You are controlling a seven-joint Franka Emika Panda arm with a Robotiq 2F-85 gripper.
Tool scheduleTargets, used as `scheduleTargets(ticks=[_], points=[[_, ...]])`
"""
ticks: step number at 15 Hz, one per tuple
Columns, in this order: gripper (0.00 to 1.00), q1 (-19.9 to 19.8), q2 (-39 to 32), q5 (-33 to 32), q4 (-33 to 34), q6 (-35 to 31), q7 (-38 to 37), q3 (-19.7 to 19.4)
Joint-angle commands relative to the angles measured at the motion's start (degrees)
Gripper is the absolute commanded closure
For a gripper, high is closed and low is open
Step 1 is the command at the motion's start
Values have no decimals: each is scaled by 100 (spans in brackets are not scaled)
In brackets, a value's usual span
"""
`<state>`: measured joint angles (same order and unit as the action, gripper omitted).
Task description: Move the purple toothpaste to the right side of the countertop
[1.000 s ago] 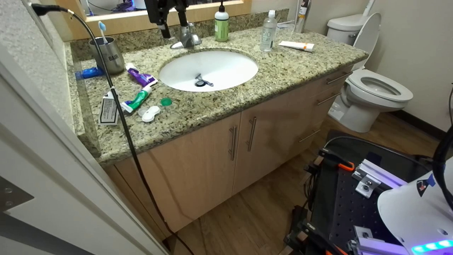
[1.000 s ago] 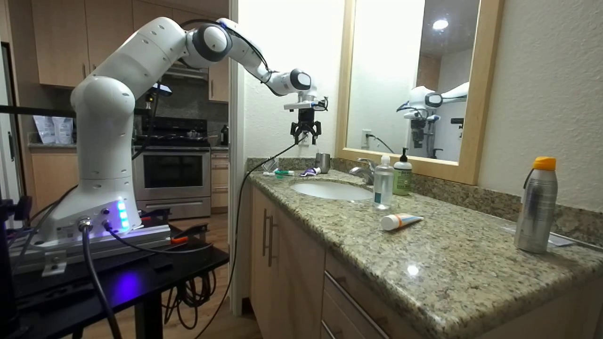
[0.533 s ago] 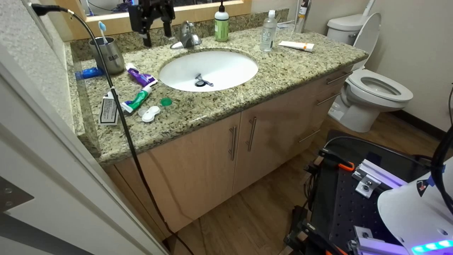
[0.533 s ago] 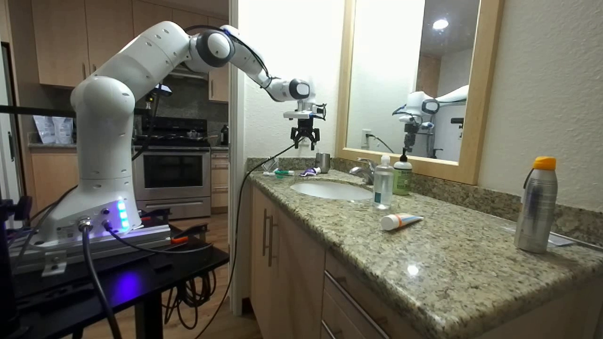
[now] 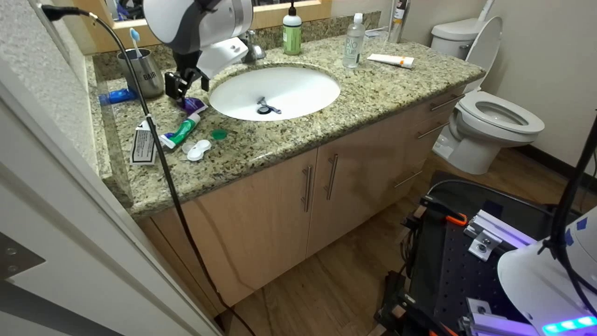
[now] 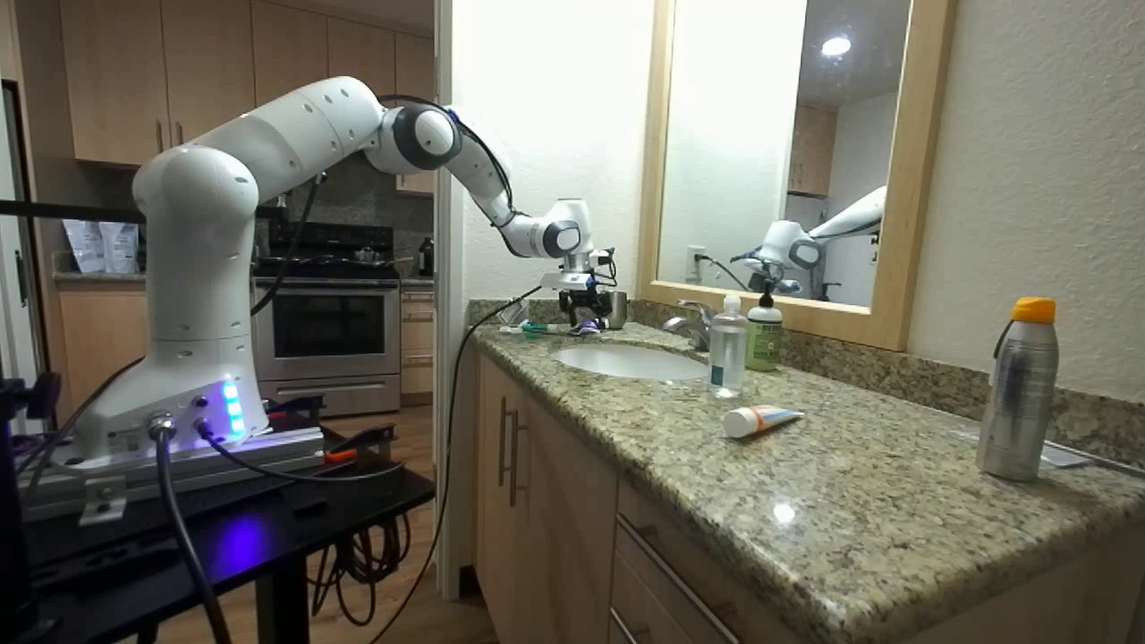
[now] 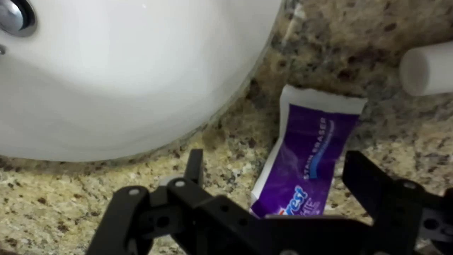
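Observation:
The purple toothpaste (image 5: 194,105) lies flat on the speckled granite countertop (image 5: 280,140), left of the sink in an exterior view; its cap end is hidden behind my gripper (image 5: 190,87). In an exterior view the purple toothpaste (image 6: 589,327) shows small, right under my gripper (image 6: 588,313). In the wrist view the purple toothpaste (image 7: 309,152) lies between the two spread fingers of my gripper (image 7: 276,168), its whitish crimped end pointing up the picture. The fingers are open and apart from the tube, with bare granite on both sides of it. The gripper holds nothing.
The white sink (image 5: 298,88) with a razor is beside the tube. A green tube (image 5: 183,131) lies close to its crimped end. A metal cup (image 5: 145,74), faucet (image 6: 689,326), clear bottle (image 6: 727,353), green soap bottle (image 6: 765,340), white tube (image 6: 760,420) and silver bottle (image 6: 1018,394) stand or lie around.
My gripper has come down from above the faucet area to just over the purple toothpaste, moving left in an exterior view. The fingers stay open. The objects on the countertop have not moved.

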<state>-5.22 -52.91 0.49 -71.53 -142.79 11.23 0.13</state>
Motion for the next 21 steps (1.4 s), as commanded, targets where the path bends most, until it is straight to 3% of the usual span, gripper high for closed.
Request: scheduleTargets(ticks=[1, 4, 5, 6, 14, 17, 19, 21], points=[[0, -24, -70, -42, 13, -66, -64, 36], [0, -6, -140, -73, 86, 7, -98, 5], [25, 5, -173, -104, 120, 40, -103, -24], [26, 18, -201, -129, 144, 32, -122, -52], [81, 83, -259, -171, 293, 62, -203, -115], [96, 272, -97, -406, 314, 649, -680, -473], [100, 302, 205, -655, 248, 1312, -930, -729], [97, 276, 524, -877, 146, 1772, -1142, -955]])
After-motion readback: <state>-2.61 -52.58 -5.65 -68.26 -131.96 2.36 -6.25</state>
